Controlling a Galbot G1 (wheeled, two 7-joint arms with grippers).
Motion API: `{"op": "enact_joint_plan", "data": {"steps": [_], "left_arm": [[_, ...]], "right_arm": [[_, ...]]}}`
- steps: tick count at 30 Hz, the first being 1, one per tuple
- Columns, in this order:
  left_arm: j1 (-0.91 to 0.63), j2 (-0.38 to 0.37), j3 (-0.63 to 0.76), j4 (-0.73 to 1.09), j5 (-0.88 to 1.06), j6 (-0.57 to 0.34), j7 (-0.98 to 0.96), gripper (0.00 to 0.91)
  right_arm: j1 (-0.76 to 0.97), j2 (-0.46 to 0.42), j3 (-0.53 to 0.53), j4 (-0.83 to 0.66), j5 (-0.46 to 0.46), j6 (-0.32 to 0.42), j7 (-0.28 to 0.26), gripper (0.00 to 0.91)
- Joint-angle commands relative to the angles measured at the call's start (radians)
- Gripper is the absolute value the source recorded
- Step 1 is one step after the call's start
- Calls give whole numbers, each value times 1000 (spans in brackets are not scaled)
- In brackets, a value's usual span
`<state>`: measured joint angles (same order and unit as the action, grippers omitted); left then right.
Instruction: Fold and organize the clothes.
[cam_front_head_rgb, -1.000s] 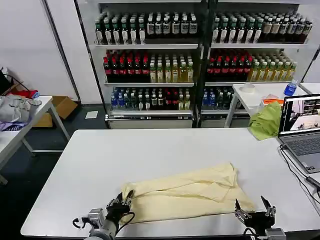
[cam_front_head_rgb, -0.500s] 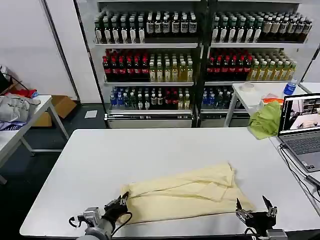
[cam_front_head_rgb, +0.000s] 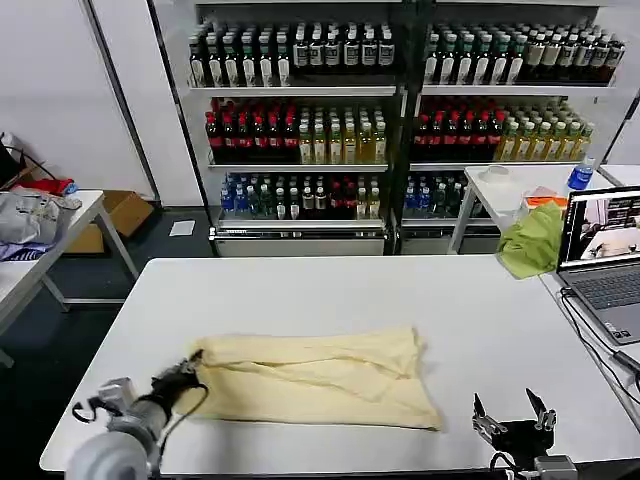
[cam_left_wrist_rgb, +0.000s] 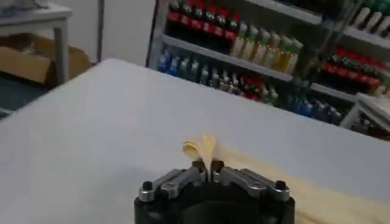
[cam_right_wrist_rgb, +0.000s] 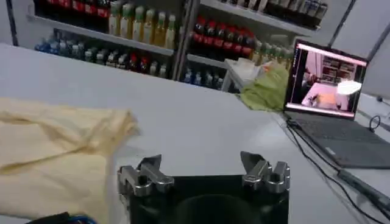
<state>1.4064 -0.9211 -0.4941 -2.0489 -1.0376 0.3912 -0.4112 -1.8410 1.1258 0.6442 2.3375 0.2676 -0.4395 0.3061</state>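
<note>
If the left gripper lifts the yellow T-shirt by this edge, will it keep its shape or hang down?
Probably hang: the T-shirt lies in soft folds and bunches where the left gripper pinches it. It looks thin, so likely light. It may drag across the table rather than slide neatly.

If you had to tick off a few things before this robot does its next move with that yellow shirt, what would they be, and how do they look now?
1. Left gripper pinching the T-shirt edge: ok, fabric sits between its fingers.
2. Right gripper free: ok, open, off the cloth.
3. Shirt fully on the table: ok.
4. Shirt flat: not ok, wrinkled.
5. Laptop away from the shirt: ok.
6. Neck label findable: cannot tell.
</note>
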Motion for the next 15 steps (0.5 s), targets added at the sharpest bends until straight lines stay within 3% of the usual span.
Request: {"op": "enact_joint_plan", "data": {"steps": [1,7,15], "left_arm": [[-37,76,-169,29,-309,33,-1,40],[-51,-20,-78,-56,-577,37,-17,40],[-122,-144,71,-107,-614,-3,3,40]], "right_arm": [[-1,1,-2,-4,0,0,0,907],[-5,1,-6,-13,-3,-1,1,907],[-20,3,-8,-19,-9,0,1,907]]}}
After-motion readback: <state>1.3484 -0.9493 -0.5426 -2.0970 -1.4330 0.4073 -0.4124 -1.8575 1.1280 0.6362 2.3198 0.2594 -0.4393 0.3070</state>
